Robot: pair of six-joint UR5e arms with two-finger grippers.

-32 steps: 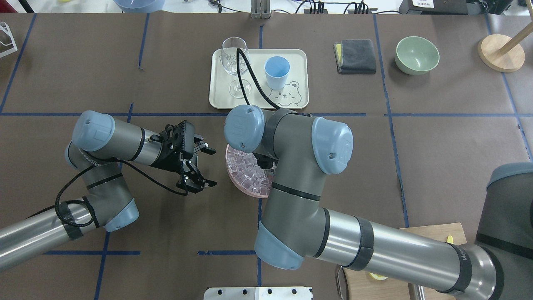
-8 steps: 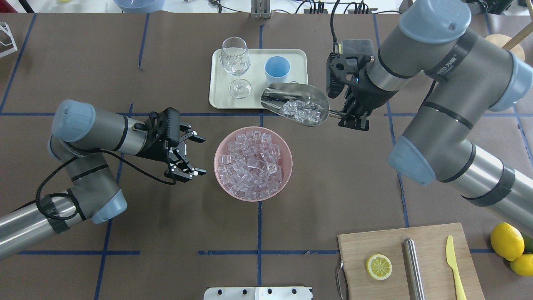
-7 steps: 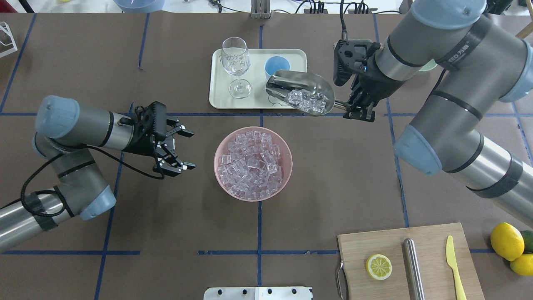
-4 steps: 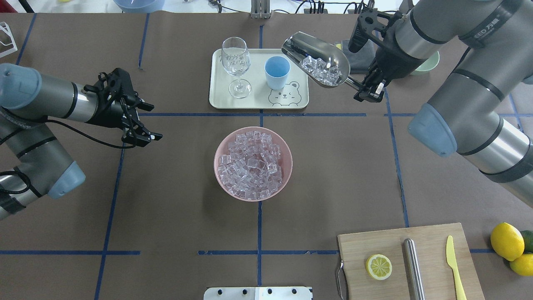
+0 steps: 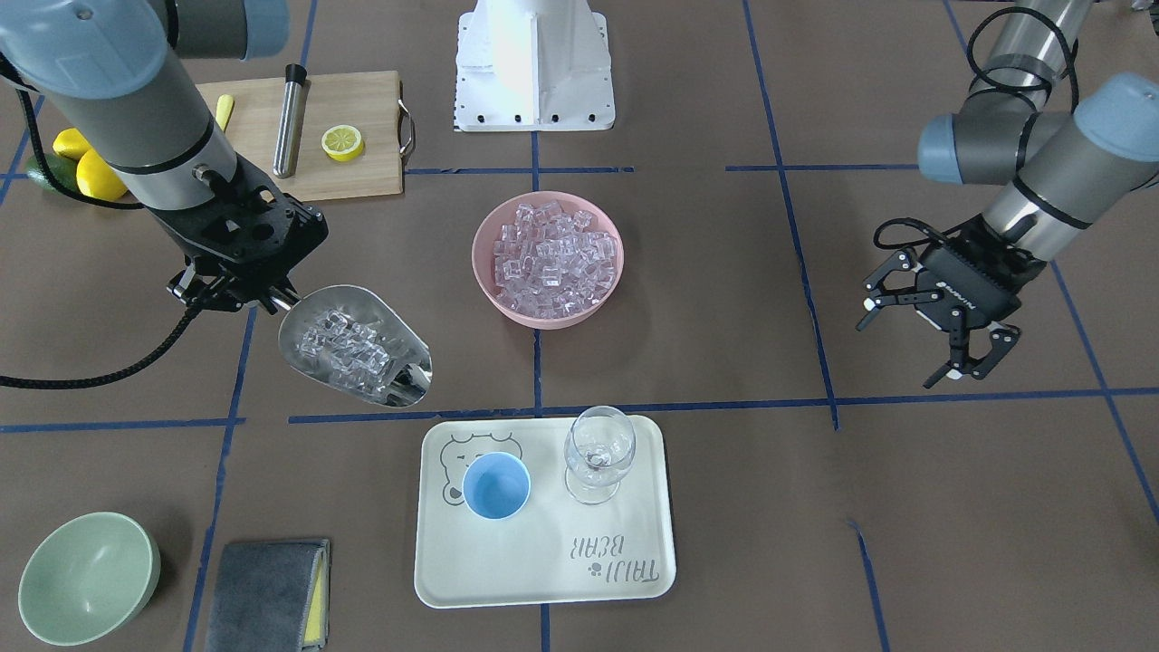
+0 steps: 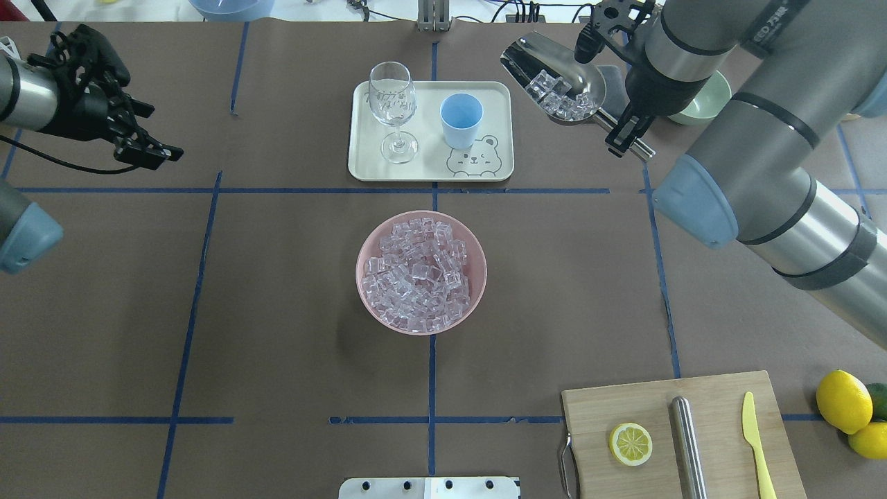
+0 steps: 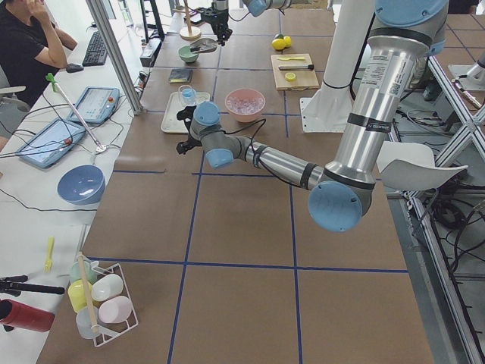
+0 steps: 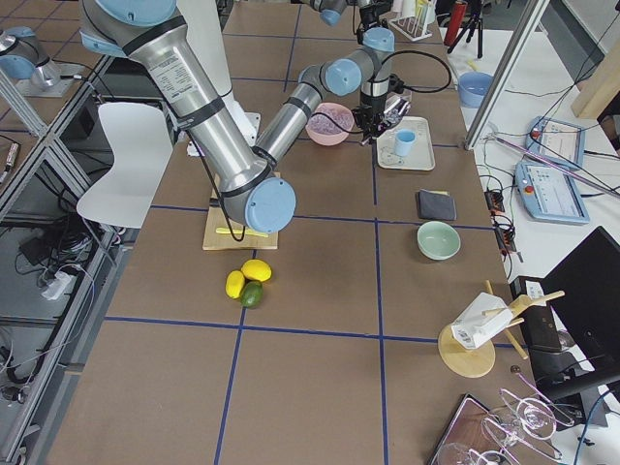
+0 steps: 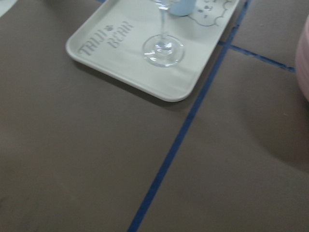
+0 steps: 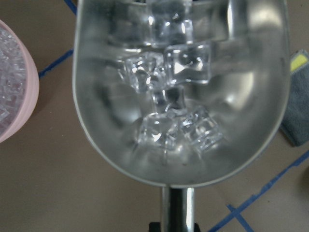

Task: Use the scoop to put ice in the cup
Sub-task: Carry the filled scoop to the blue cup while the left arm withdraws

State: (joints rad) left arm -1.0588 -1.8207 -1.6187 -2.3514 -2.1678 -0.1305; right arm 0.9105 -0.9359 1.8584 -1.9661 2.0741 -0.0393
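Observation:
My right gripper (image 5: 237, 294) is shut on the thin handle of the steel scoop (image 5: 353, 358) and holds it in the air. The scoop carries several clear ice cubes (image 10: 171, 104). In the overhead view the scoop (image 6: 560, 77) hangs just off the tray's far right corner, right of the light-blue cup (image 6: 461, 118). The cup (image 5: 496, 486) stands upright and empty on the tray. The pink bowl (image 6: 478, 277) in the table's middle is full of ice (image 5: 552, 249). My left gripper (image 5: 905, 349) is open and empty, far out on my left side.
The cream tray (image 5: 552, 570) also holds a clear wine glass (image 5: 598, 453). A green bowl (image 5: 86, 575) and a grey cloth (image 5: 267, 593) lie beyond the scoop. A cutting board (image 6: 682, 436) with a lemon slice, a steel cylinder and a yellow knife sits near my right base, with lemons (image 6: 842, 402) beside it.
The right arm lifted the loaded scoop out of the pink bowl, up past the tray and further to the far right. The left arm drew back to the far left, gripper still open.

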